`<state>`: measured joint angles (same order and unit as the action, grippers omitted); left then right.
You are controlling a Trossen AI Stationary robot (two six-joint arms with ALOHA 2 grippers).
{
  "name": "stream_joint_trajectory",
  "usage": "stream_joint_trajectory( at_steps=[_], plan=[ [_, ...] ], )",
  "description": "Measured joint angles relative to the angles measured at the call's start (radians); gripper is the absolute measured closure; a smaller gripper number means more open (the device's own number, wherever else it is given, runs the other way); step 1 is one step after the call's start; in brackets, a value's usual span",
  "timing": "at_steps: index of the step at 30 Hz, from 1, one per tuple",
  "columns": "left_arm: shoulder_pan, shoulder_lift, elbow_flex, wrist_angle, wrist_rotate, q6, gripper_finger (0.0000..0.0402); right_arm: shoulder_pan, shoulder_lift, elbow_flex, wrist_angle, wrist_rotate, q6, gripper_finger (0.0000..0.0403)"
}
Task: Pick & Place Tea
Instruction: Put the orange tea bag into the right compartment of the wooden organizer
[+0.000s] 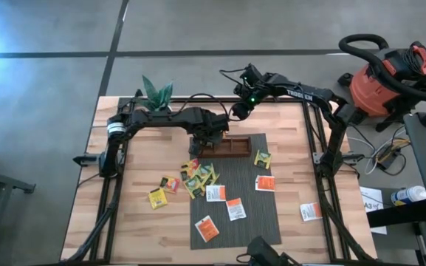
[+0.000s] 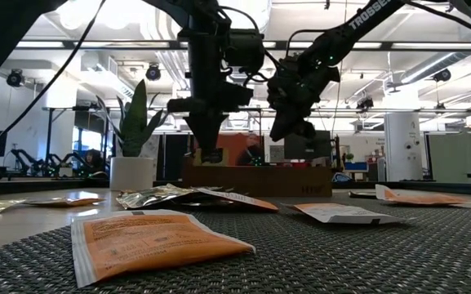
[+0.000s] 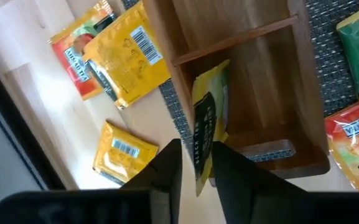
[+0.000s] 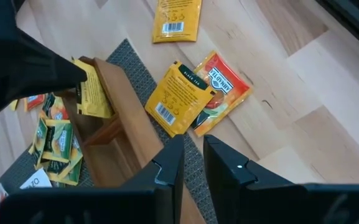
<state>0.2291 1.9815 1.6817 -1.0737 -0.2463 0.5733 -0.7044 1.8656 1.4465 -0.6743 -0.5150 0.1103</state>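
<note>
The wooden tray (image 1: pixel 235 146) lies along the far edge of the grey mat (image 1: pixel 249 199). My left gripper (image 1: pixel 207 140) hangs over the tray's left end, pointing steeply down and slightly open. A yellow tea sachet (image 3: pixel 207 118) stands on edge between its fingers, its lower part inside the end compartment (image 3: pixel 260 81). The right wrist view shows the same sachet (image 4: pixel 95 93) under the left gripper. My right gripper (image 1: pixel 241 109) hovers just beyond the tray's far side, fingers a narrow gap apart with nothing between them. More tea sachets (image 1: pixel 198 176) lie flat on the table and mat. My left gripper has the yellow sachet's upper edge (image 3: pixel 202 177) between its two fingers, which come from above and stand on its two flat faces. A gap shows between one finger (image 3: pixel 167 168) and the sachet. I cannot tell whether the other finger touches it.
Several sachets lie loose: a pile on the mat's left edge, a yellow one (image 1: pixel 157 197), orange-and-white ones on the mat (image 1: pixel 235 208) and near the right edge (image 1: pixel 310 211), a green one (image 1: pixel 262 158). A potted plant (image 1: pixel 157 92) stands at the far edge. A vacuum (image 1: pixel 386 77) sits off the table.
</note>
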Motion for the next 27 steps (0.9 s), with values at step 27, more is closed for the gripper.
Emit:
stream_joint_trajectory(
  at_steps=[27],
  plan=[
    [0.09, -0.341, -0.121, 0.058, 0.131, -0.586, 0.0312, 0.018, 0.0, -0.026, 0.03, 0.028, -0.087, 0.0344]
  ],
)
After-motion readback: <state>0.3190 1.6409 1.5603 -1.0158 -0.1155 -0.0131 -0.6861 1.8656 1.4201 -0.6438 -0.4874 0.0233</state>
